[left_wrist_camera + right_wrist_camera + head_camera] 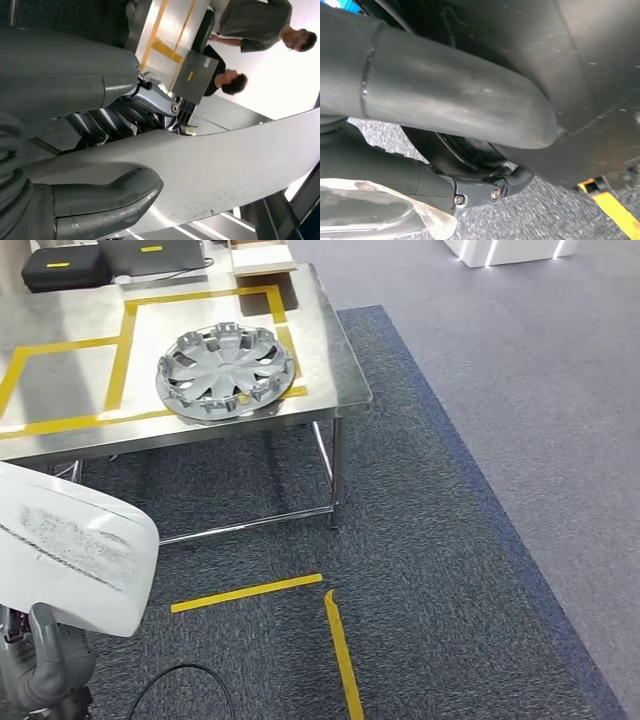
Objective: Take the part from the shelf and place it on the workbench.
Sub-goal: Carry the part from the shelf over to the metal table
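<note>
The part is a large white curved panel (72, 550) with a speckled face, held low at the left of the head view, short of the workbench (332, 350). My left hand (94, 165) grips it, with the thick thumb on the pale face (226, 165) and the dark fingers (113, 120) behind it. My right hand (444, 125) grips the panel's dark underside (591, 90), thumb above and fingers curled under the rim. A grey hand (45, 660), seemingly the right one, shows below the panel's near end.
A silver hubcap (223, 368) lies on the steel workbench inside yellow tape lines. Black cases and a laptop sit at its far edge. Two people (241, 55) are beyond the bench. Yellow tape (340, 640) and a black cable (181, 675) lie on the carpet.
</note>
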### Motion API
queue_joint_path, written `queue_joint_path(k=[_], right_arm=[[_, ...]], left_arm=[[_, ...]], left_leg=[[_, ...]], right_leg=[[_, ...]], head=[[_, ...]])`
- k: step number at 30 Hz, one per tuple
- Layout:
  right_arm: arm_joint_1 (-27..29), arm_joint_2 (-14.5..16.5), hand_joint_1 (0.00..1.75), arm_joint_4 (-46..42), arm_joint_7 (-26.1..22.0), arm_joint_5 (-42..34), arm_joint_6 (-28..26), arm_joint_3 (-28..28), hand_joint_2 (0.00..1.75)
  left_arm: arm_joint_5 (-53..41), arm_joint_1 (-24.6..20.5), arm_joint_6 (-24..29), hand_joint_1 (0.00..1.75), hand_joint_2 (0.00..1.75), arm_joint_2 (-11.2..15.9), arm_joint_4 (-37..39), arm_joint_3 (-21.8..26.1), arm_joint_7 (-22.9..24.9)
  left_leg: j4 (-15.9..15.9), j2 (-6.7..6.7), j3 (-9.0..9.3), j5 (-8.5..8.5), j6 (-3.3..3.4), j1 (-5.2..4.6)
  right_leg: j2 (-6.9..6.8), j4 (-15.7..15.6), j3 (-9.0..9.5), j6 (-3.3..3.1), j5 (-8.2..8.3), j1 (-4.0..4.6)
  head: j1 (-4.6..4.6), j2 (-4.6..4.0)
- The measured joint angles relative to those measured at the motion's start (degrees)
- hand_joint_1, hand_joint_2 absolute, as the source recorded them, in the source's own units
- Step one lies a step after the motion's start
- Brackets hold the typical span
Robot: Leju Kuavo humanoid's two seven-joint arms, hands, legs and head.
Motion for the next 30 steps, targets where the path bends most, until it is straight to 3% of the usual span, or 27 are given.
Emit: queue_joint_path(k=[1, 3, 4, 5, 6, 7, 8, 9, 11, 13, 14, 16, 18, 20, 22, 23, 25, 27, 29, 30], right_arm=[[-0.1, 0.0, 0.0, 0.0, 0.1, 0.1, -0.3, 0.0, 0.0], [-0.2, 0.2, 0.0, -0.1, 0.4, 0.1, -0.9, 0.0, 0.0], [-0.2, 0.3, 0.0, -0.1, 0.5, 0.1, -1.0, 0.1, 0.0], [-0.2, 0.5, 0.0, -0.1, 0.5, 0.2, -1.0, 0.1, 0.0], [-0.4, 0.6, 0.0, -0.1, 0.5, 0.3, -1.0, 0.1, 0.0], [-0.7, 0.8, 0.0, -0.1, 0.4, 0.5, -0.9, 0.1, 0.0], [-1.0, 0.9, 0.0, -0.1, 0.4, 0.7, -0.8, 0.2, 0.0], [-1.2, 1.0, 0.0, -0.1, 0.4, 0.8, -0.7, 0.2, 0.0], [-1.3, 1.0, 0.0, -0.2, 0.4, 0.5, -0.4, 0.3, 0.0], [-1.4, 1.1, 0.0, -0.2, 0.5, 0.0, -0.1, 0.3, 0.0], [-1.4, 1.2, 0.0, -0.2, 0.6, -0.2, 0.1, 0.3, 0.0], [-1.4, 1.3, 0.0, -0.2, 0.6, -0.1, 0.0, 0.3, 0.0], [-1.3, 1.4, 0.0, -0.2, 0.6, 0.0, -0.2, 0.3, 0.0], [-1.2, 1.5, 0.0, -0.2, 0.5, 0.0, -0.3, 0.3, 0.0], [-1.0, 1.5, 0.0, -0.2, 0.5, -0.2, -0.4, 0.3, 0.0], [-1.0, 1.5, 0.0, -0.2, 0.5, -0.2, -0.4, 0.3, 0.0], [-1.1, 1.5, 0.0, -0.2, 0.6, -0.2, -0.5, 0.3, 0.0], [-1.2, 1.6, 0.0, -0.2, 0.6, -0.1, -0.6, 0.2, 0.0], [-1.3, 1.6, 0.0, -0.2, 0.6, -0.3, -0.7, 0.2, 0.0], [-1.3, 1.6, 0.0, -0.2, 0.6, -0.6, -0.9, 0.2, 0.0]], left_arm=[[0.1, 0.1, 0.1, 1.75, 1.75, 0.0, 0.0, 0.0, 0.0], [-0.1, 0.1, 0.4, 1.75, 1.75, -0.1, 0.0, 0.1, 0.0], [-0.3, 0.1, 0.7, 1.75, 1.75, -0.1, 0.0, 0.1, 0.0], [-0.4, 0.1, 1.0, 1.75, 1.75, 0.0, 0.1, 0.1, -0.1], [-0.4, 0.1, 1.2, 1.75, 1.75, 0.0, 0.1, 0.3, -0.2], [-0.3, 0.1, 1.4, 1.75, 1.75, 0.2, 0.2, 0.6, -0.4], [0.0, 0.1, 1.3, 1.75, 1.75, 0.3, 0.3, 1.1, -0.6], [0.3, 0.1, 1.1, 1.75, 1.75, 0.5, 0.3, 1.7, -0.7], [0.6, 0.0, 0.2, 1.75, 1.75, 0.6, 0.4, 2.9, -0.7], [0.4, 0.0, -0.8, 1.75, 1.75, 0.6, 0.5, 3.9, -0.7], [0.2, 0.0, -1.2, 1.75, 1.75, 0.6, 0.5, 4.3, -0.7], [0.0, 0.1, -1.9, 1.75, 1.75, 0.5, 0.5, 4.9, -0.8], [0.0, -0.1, -2.4, 1.75, 1.75, 0.3, 0.4, 5.4, -0.8], [0.0, -0.4, -2.6, 1.75, 1.75, 0.3, 0.4, 5.6, -0.5], [-0.2, -0.4, -2.5, 1.75, 1.75, 0.3, 0.4, 5.7, -0.2], [-0.3, -0.3, -2.5, 1.75, 1.75, 0.3, 0.5, 5.7, -0.2], [-0.5, -0.2, -2.5, 1.75, 1.75, 0.3, 0.5, 5.9, -0.1], [-0.6, -0.3, -2.6, 1.75, 1.75, 0.2, 0.5, 6.0, -0.2], [-0.6, -0.4, -2.6, 1.75, 1.75, 0.1, 0.5, 6.0, -0.3], [-0.6, -0.4, -2.6, 1.75, 1.75, 0.0, 0.4, 6.1, -0.5]], left_leg=[[-0.2, -0.7, 0.03, 0.11, 0.37, 0.11], [-0.5, -2.04, 0.15, 0.44, 1.06, 0.45], [-0.5, -2.65, 0.11, 0.48, 1.24, 0.52], [-0.5, -3.32, 0.07, 0.48, 1.35, 0.53], [-0.5, -4.03, 0.07, 0.45, 1.4, 0.51], [-0.5, -4.83, 0.11, 0.43, 1.41, 0.5], [-0.4, -5.69, 0.2, 0.4, 1.4, 0.49], [-0.4, -6.6, 0.32, 0.36, 1.35, 0.51], [-0.3, -8.29, 0.39, 0.22, 1.06, 0.5], [-0.1, -9.76, 0.02, 0.2, 0.45, 0.58], [-0.1, -10.44, -0.21, 0.32, 0.04, 0.69], [0.0, -11.14, -0.5, 0.42, -0.72, 0.91], [2.4, -8.75, -1.57, -1.06, -1.28, 0.76], [8.9, -5.41, -4.58, -4.34, -1.76, 0.72], [14.7, -4.27, -7.33, -6.3, -2.08, 0.88], [15.0, -4.05, -7.45, -5.77, -2.11, 0.93], [9.6, -3.12, -4.75, -2.28, -1.82, 0.88], [2.8, -0.38, -1.25, 0.08, -1.1, 0.34], [0.4, 1.04, -0.06, 0.01, -0.33, -0.2], [0.3, 0.53, -0.09, 0.01, 0.01, -0.26]], right_leg=[[0.64, 0.2, 0.2, 0.3, -0.37, -0.09], [3.81, 3.5, -1.15, 0.73, -2.56, -0.27], [5.59, 7.0, -2.95, 0.79, -4.31, -0.3], [6.49, 11.1, -5.15, 0.78, -6.01, -0.3], [6.87, 14.7, -7.22, 0.75, -7.03, -0.26], [7.03, 16.5, -8.56, 0.67, -6.88, -0.22], [7.16, 16.1, -8.89, 0.56, -5.56, -0.19], [7.46, 13.6, -8.16, 0.42, -3.3, -0.2], [9.81, 6.0, -5.4, 0.11, 0.98, -0.38], [12.06, 1.7, -3.6, -0.17, 2.22, -0.51], [12.29, 1.2, -3.29, -0.37, 1.99, -0.44], [11.02, 0.9, -2.76, -0.92, 2.14, -0.4], [9.42, 0.5, -2.37, -1.55, 2.25, -0.56], [7.58, 0.4, -2.06, -2.01, 2.01, -0.49], [5.71, 0.4, -1.84, -2.19, 1.69, -0.35], [4.86, 0.4, -1.7, -2.18, 1.53, -0.31], [3.31, 0.4, -1.23, -2.07, 1.17, -0.21], [2.02, 0.4, -0.96, -1.68, 0.69, 0.03], [1.02, 0.3, -0.85, -1.06, 0.25, 0.3], [0.57, 0.2, -0.52, -0.73, 0.11, 0.39]], head=[[0.06, 0.0], [0.33, 0.0], [0.53, 0.0], [0.61, 0.0], [0.65, 0.0], [0.65, 0.0], [0.64, 0.0], [0.65, 0.0], [0.65, 0.0], [0.66, 0.0], [0.66, 0.0], [0.65, 0.0], [0.28, 0.0], [-0.07, 0.0], [-0.08, 0.0], [-0.09, 0.0], [-0.09, 0.0], [-0.08, 0.0], [-0.02, 0.0], [-0.01, 0.0]])
